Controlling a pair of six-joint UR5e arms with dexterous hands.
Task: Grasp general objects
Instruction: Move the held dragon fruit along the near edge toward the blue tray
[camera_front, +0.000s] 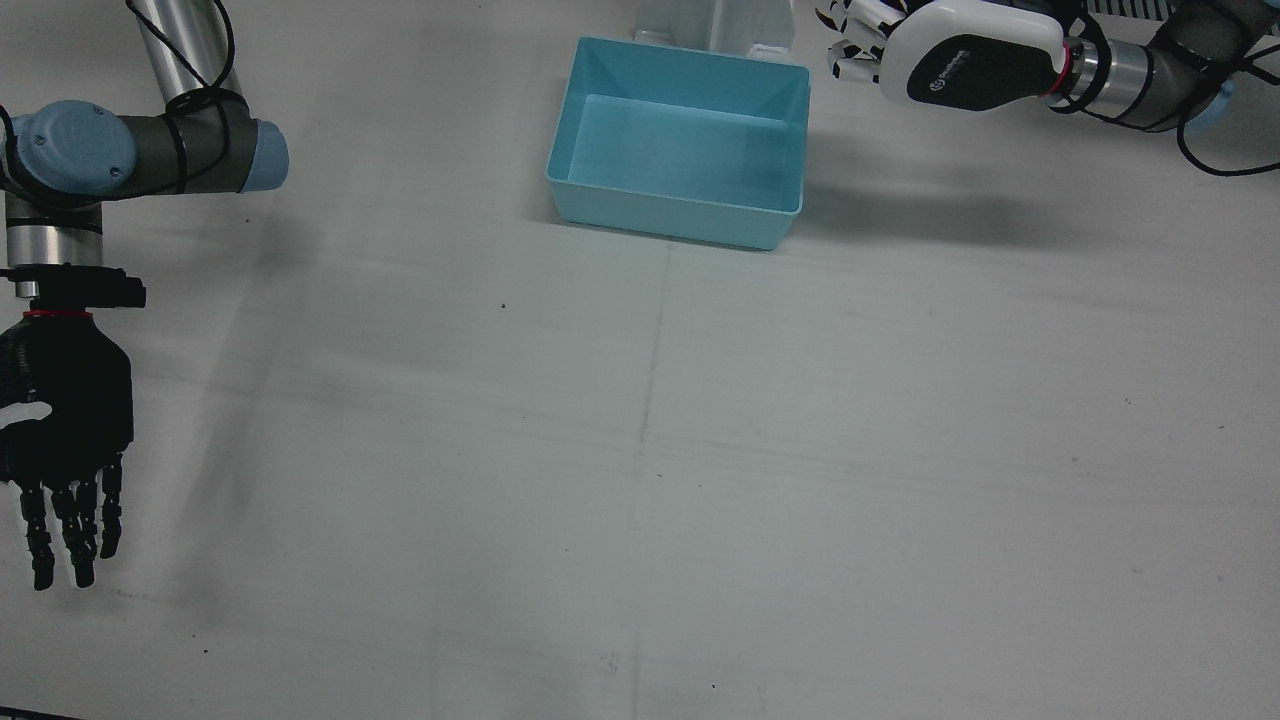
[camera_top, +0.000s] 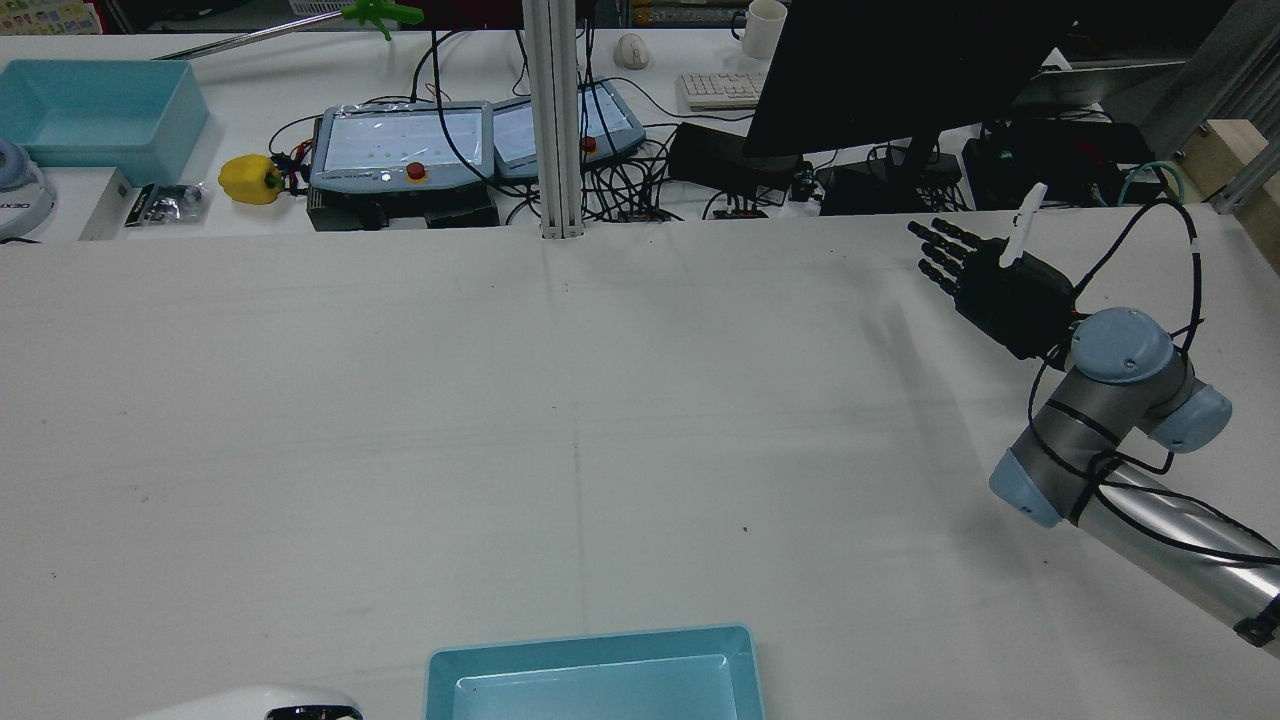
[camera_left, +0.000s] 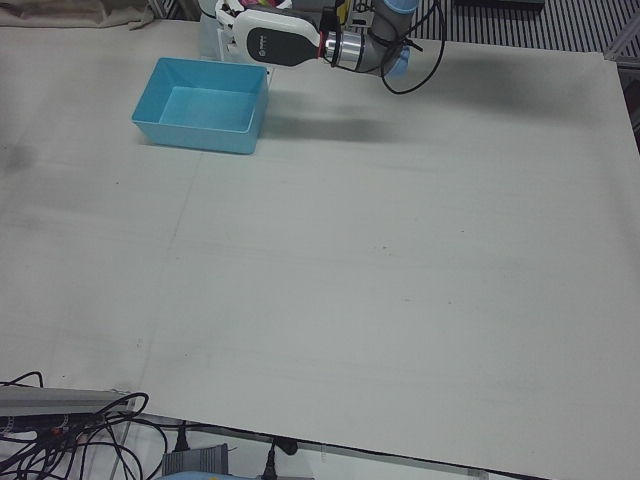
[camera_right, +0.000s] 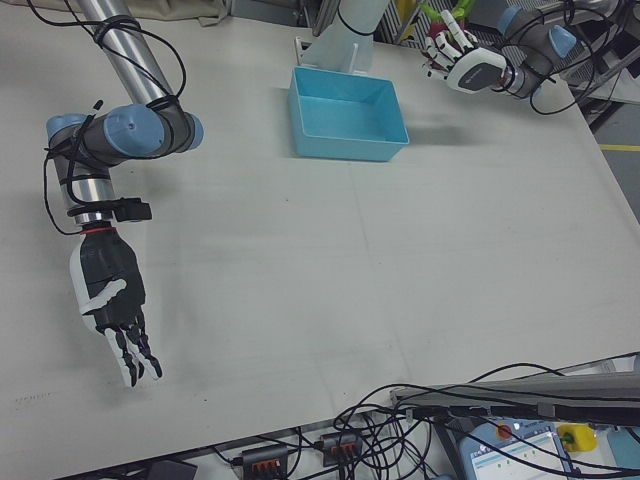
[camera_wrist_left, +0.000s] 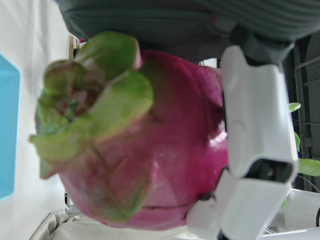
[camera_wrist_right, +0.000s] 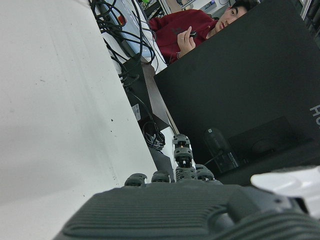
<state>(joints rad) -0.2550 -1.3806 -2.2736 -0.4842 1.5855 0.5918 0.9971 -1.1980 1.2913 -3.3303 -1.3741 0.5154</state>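
The left robot hand (camera_front: 960, 60) is cut by the front view's top edge, its fingers hiding the dragon fruit (camera_wrist_left: 135, 135), which fills the left hand view blurred. The blue bin (camera_top: 590, 680) runs off the rear view's bottom edge.

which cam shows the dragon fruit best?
Left hand view: the dragon fruit fills the frame, against the left hand's white fingers. Right-front view shows only pink and green bits behind that hand; left-front view shows only a bit of pink; the remaining views hide it.
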